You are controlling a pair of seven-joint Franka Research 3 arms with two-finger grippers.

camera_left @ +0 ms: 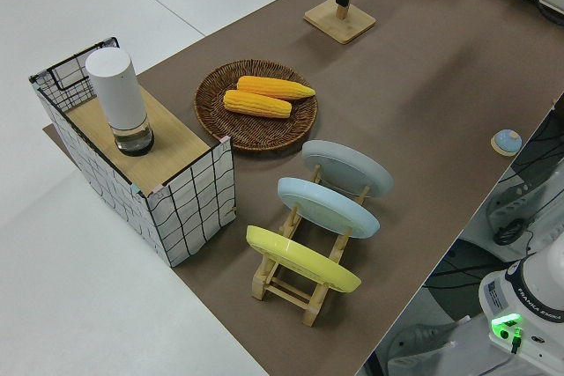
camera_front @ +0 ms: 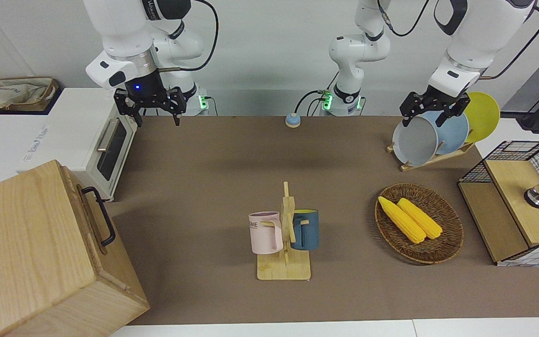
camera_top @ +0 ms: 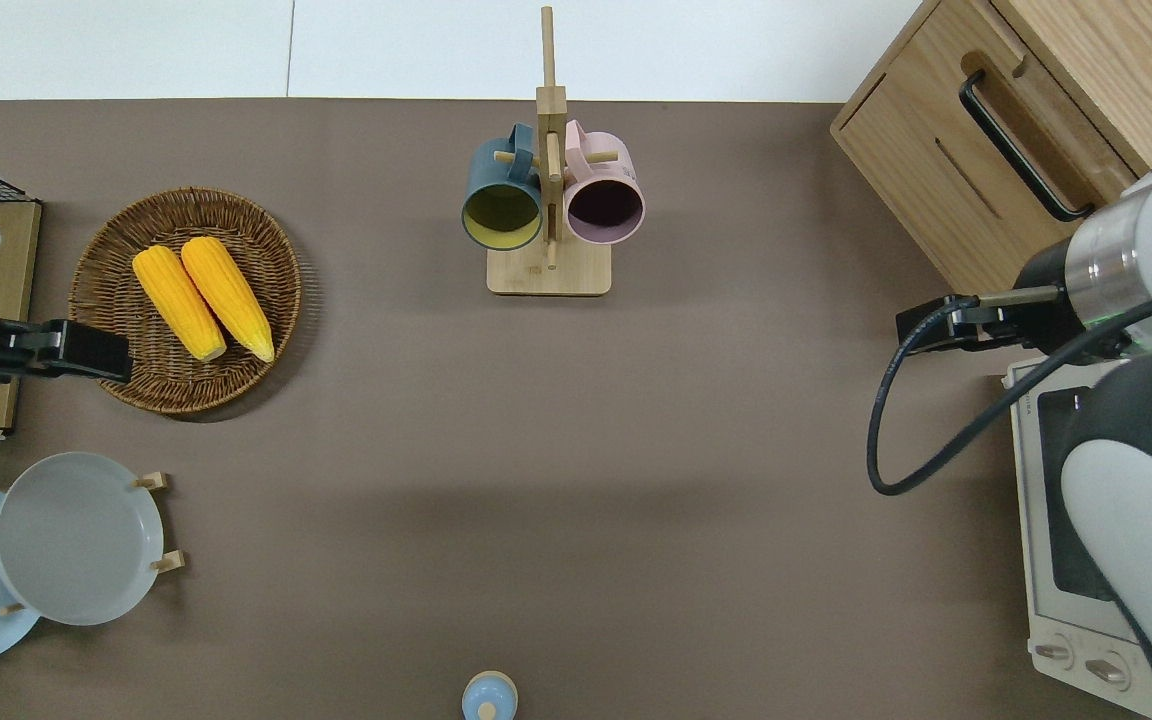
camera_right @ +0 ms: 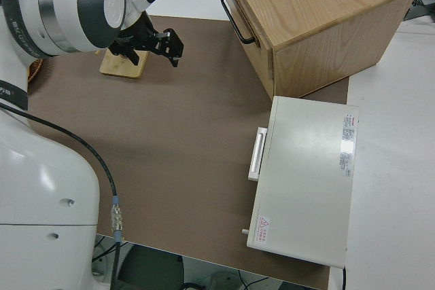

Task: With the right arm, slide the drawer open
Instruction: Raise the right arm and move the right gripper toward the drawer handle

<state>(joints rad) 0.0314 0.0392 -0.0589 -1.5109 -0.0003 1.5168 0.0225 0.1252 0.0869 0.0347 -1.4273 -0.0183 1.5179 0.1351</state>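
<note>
The drawer (camera_front: 92,220) is the front of the pale wooden cabinet (camera_front: 21,243) at the right arm's end of the table, and it looks closed. Its black loop handle (camera_front: 100,221) also shows in the overhead view (camera_top: 1021,150) and in the right side view (camera_right: 238,15). My right gripper (camera_front: 156,120), with a blue light on its wrist, is open and empty. In the overhead view it (camera_top: 931,325) hangs over the brown mat just off the cabinet's nearer corner, apart from the handle. It also shows in the right side view (camera_right: 166,42). The left arm is parked, its gripper (camera_front: 426,119) open.
A white toaster oven (camera_front: 96,140) stands beside the cabinet, nearer to the robots. A mug rack (camera_front: 284,234) stands mid-table. A wicker basket (camera_front: 447,243) with two corn cobs, a plate rack (camera_front: 431,135) and a wire-mesh box (camera_front: 517,206) are toward the left arm's end.
</note>
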